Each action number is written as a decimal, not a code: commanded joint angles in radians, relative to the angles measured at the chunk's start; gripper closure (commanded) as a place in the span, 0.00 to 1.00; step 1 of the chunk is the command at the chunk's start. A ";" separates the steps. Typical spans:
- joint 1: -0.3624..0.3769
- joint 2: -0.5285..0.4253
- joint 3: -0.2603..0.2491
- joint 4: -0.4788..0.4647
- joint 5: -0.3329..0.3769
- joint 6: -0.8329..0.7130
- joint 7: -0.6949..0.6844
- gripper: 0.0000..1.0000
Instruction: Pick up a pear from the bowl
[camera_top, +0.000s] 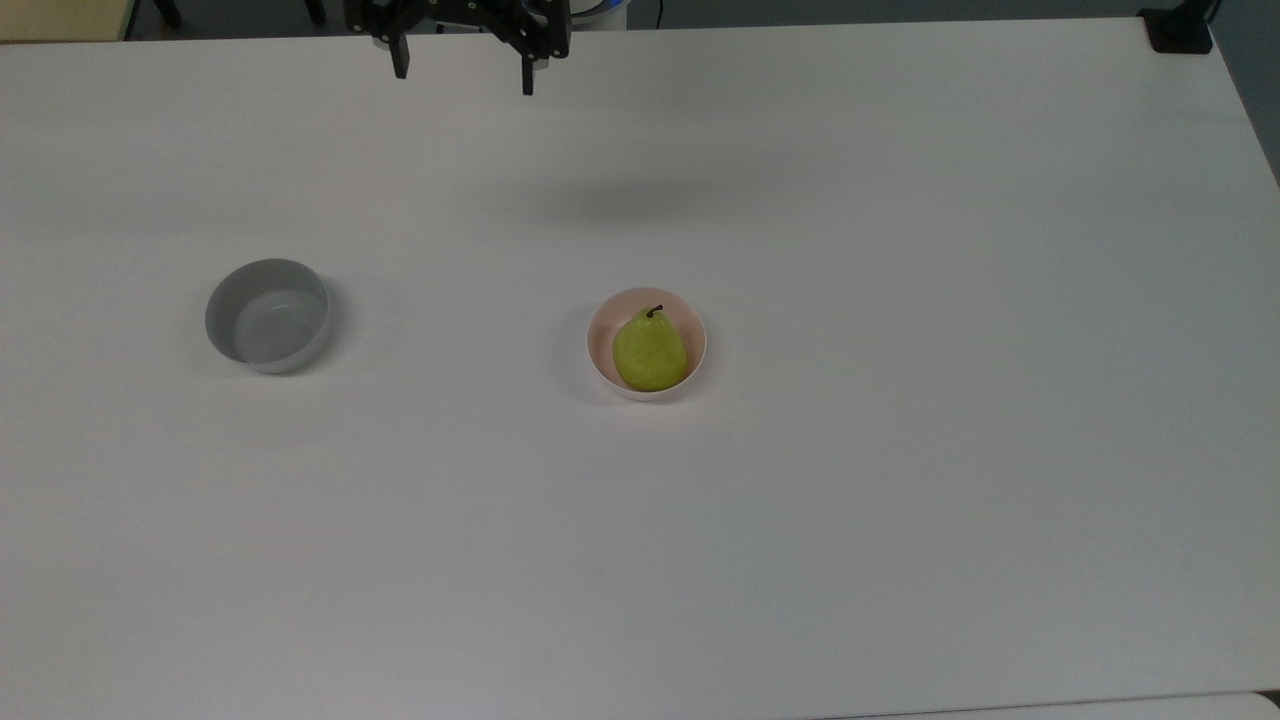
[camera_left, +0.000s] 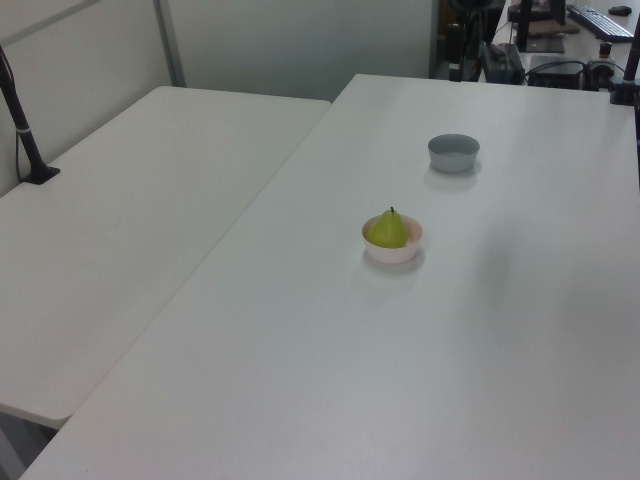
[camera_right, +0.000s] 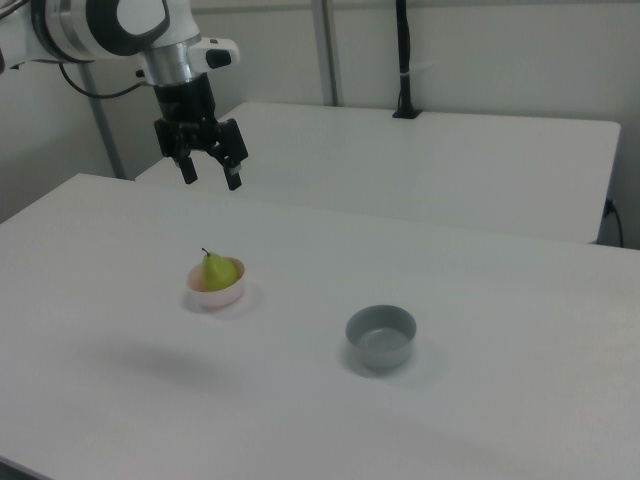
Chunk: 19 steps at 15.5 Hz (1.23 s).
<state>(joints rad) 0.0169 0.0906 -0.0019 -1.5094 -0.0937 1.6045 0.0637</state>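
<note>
A yellow-green pear (camera_top: 650, 352) with a dark stem lies in the small pale pink bowl (camera_top: 695, 328) near the middle of the white table. The left view shows the pear (camera_left: 387, 229) in the bowl (camera_left: 393, 251), and so does the right view, with pear (camera_right: 216, 270) and bowl (camera_right: 217, 293). My gripper (camera_top: 463, 75) hangs open at the top view's upper edge, well away from the bowl. In the right view the gripper (camera_right: 210, 176) is high above the table, up and slightly left of the pear, with nothing between its fingers.
A grey bowl (camera_top: 268, 315) of similar size stands empty at the top view's left; it appears as the grey bowl (camera_right: 381, 335) to the right of the pink one in the right view. A second white table (camera_left: 130, 210) adjoins mine. A black clamp post (camera_top: 1180, 28) sits at a corner.
</note>
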 joint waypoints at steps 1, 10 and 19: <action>-0.001 -0.015 -0.010 0.003 0.014 -0.043 -0.016 0.00; -0.003 -0.031 -0.020 0.002 0.005 -0.055 -0.021 0.00; 0.005 -0.014 -0.027 -0.002 0.008 -0.035 -0.018 0.00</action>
<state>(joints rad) 0.0097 0.0764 -0.0199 -1.5099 -0.0938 1.5806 0.0624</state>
